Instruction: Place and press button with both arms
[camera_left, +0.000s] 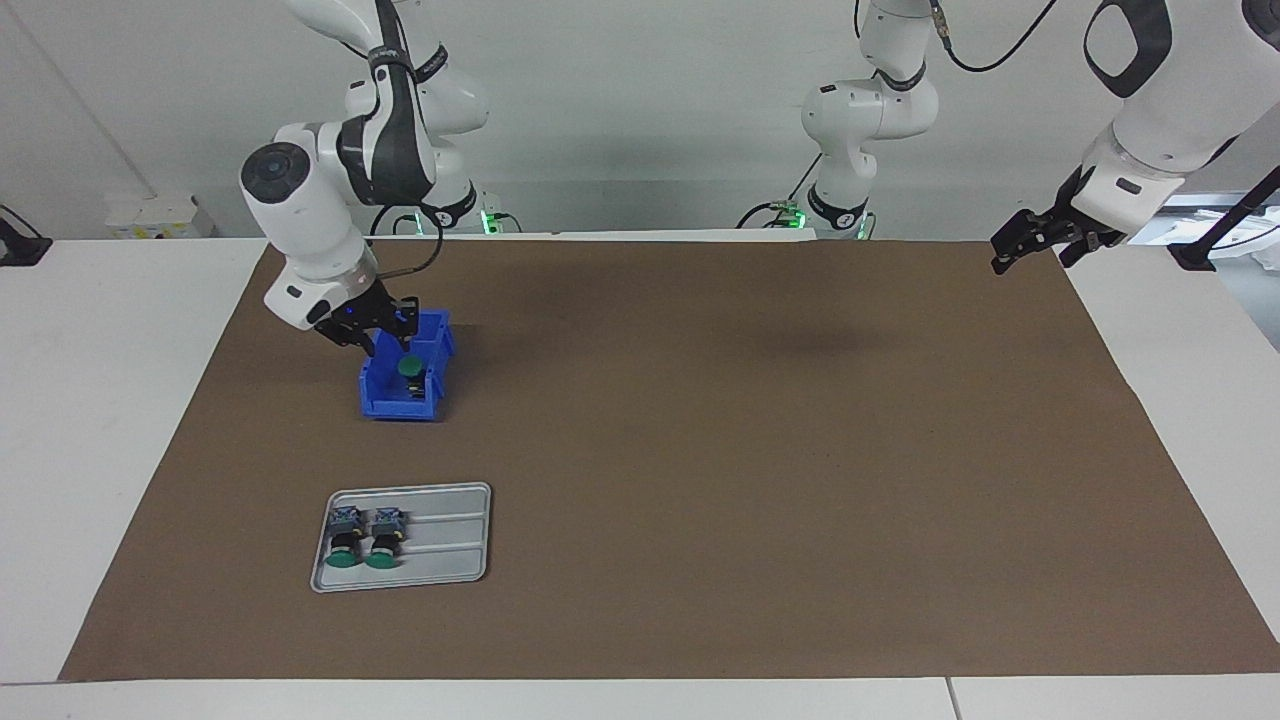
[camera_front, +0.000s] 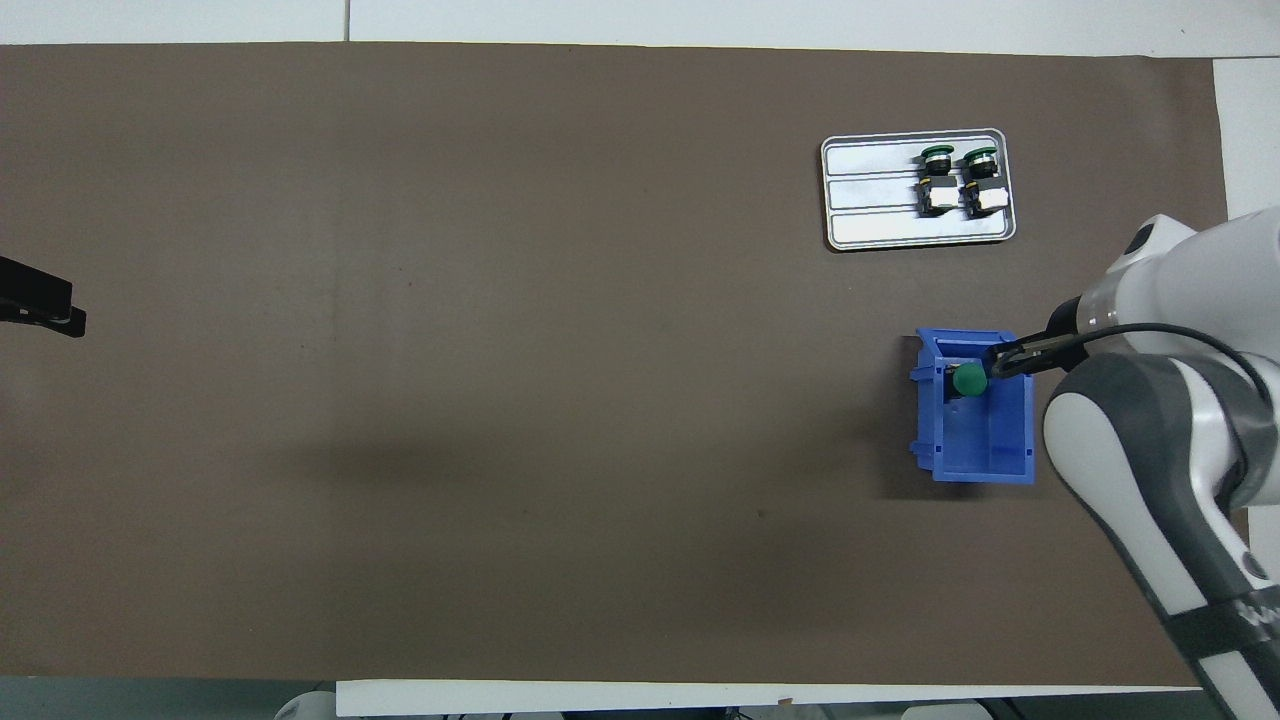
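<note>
Over the glossy blue plastic bin (camera_left: 405, 380) my right gripper (camera_left: 385, 335) points almost straight down from a bent white arm, its black fingers clear above the round green cap of the button (camera_left: 409, 367) standing inside; they do not pinch it. Farther from the robots than the bin, two more buttons (camera_left: 365, 537) lie side by side on a ribbed grey metal tray (camera_left: 450, 535). My left gripper (camera_left: 1035, 240) waits over the brown mat (camera_left: 760, 450), well apart from the bin, its grip open.
</note>
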